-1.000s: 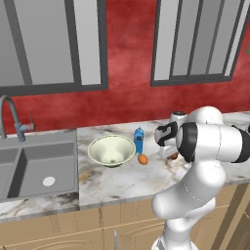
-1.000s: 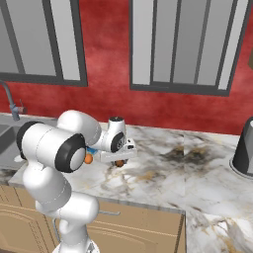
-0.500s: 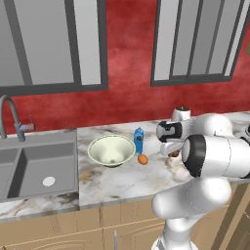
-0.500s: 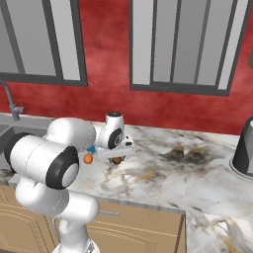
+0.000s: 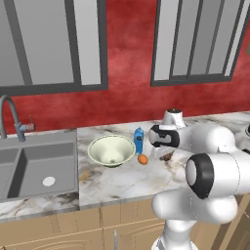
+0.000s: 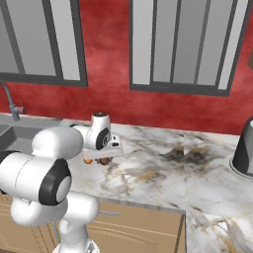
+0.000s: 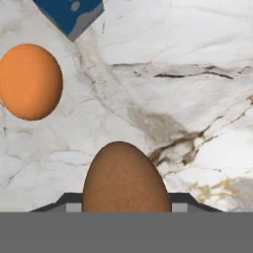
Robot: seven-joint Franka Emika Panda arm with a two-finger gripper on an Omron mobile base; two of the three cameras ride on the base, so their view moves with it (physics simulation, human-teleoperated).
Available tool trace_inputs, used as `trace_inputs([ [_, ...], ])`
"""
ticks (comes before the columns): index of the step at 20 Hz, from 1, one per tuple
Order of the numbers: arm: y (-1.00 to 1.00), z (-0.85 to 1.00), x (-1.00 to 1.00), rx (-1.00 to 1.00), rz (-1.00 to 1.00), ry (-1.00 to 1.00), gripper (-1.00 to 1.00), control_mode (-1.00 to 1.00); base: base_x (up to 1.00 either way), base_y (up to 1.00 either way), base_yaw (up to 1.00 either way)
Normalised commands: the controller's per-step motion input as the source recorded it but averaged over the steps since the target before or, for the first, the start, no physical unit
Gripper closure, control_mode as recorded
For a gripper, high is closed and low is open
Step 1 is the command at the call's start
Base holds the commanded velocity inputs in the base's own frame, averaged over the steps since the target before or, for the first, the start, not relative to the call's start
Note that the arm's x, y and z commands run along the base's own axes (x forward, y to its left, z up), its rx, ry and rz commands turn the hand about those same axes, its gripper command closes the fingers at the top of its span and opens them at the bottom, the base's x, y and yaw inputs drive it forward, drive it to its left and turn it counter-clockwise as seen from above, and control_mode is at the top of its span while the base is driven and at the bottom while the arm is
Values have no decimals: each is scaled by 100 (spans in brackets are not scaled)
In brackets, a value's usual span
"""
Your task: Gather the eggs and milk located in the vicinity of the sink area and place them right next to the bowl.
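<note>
My gripper [image 7: 123, 201] is shut on the dark brown egg [image 7: 123, 178], holding it low over the marble counter. In the left base view the gripper [image 5: 166, 152] and the brown egg [image 5: 168, 157] sit just right of the orange egg [image 5: 142, 159]. The orange egg lies on the counter beside the pale bowl [image 5: 111, 149]. The blue milk [image 5: 138, 139] stands upright behind the orange egg, next to the bowl. The hand view has the orange egg [image 7: 30, 81] and a corner of the milk [image 7: 69, 15] ahead to the left. The sink [image 5: 39, 163] is at the far left.
A curved grey faucet [image 5: 10, 114] rises behind the sink. A dark kettle [image 6: 244, 148] stands at the far right of the counter [image 6: 163, 173]. A red wall with windows backs the counter. My own arm's bulky elbow [image 5: 215, 176] hangs over the counter's front edge.
The arm's elbow has swung round toward the front. The gripper, still shut on the brown egg, has edged a little toward the orange egg and bowl.
</note>
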Motion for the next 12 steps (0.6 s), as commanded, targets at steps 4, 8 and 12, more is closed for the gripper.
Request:
trace_inputs([
  [4,40,0,-16,0,-4,0,100,-100,0,0,0],
  [8,65,-1,-12,0,-3,0,100,-100,0,0,0],
  [12,63,-5,-18,3,-6,0,100,-100,0,0,0],
])
